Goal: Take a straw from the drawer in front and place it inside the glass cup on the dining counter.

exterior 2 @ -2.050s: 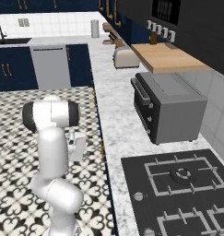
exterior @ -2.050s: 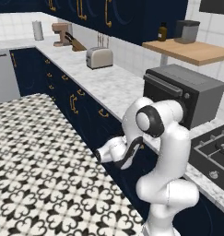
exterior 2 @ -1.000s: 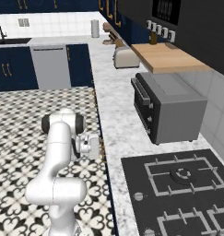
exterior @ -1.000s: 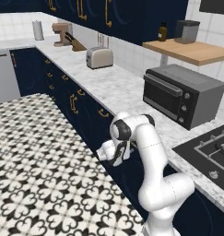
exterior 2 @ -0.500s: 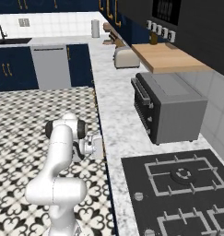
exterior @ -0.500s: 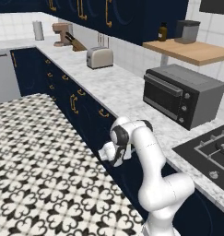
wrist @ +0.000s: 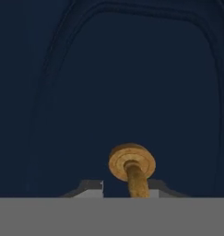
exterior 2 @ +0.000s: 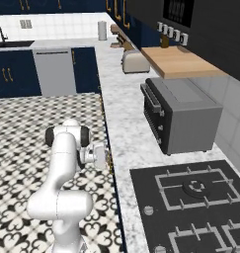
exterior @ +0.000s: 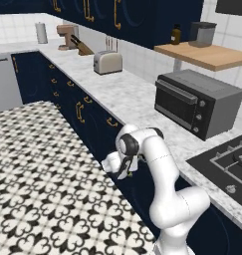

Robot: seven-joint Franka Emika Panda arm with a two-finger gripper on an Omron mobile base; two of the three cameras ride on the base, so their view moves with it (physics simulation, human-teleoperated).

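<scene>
My gripper (wrist: 126, 188) is pressed up close to the flat navy front of the drawer (wrist: 132, 83). The round mount and stem of its brass handle (wrist: 132, 167) stand between my two fingertips (wrist: 88, 186). The jaws are apart, with a gap left of the stem. From the base, the gripper (exterior: 125, 168) sits against the navy drawer front (exterior: 142, 187) just under the marble worktop (exterior: 137, 99), and the handle (exterior 2: 110, 161) shows beside the gripper (exterior 2: 106, 158). The drawer is closed. The straw, the glass cup and the dining counter are out of view.
On the worktop stand a toaster (exterior: 107, 62), a toaster oven (exterior: 199, 102) and a stove top (exterior 2: 190, 197). A wooden shelf (exterior 2: 178, 62) hangs above. Patterned tile floor (exterior: 43, 174) spreads to the left; a dishwasher (exterior 2: 55, 71) stands at the far wall.
The arm has folded down and brought the hand from mid-height in to the drawer front. Over the last half second it only crept slightly closer to the handle.
</scene>
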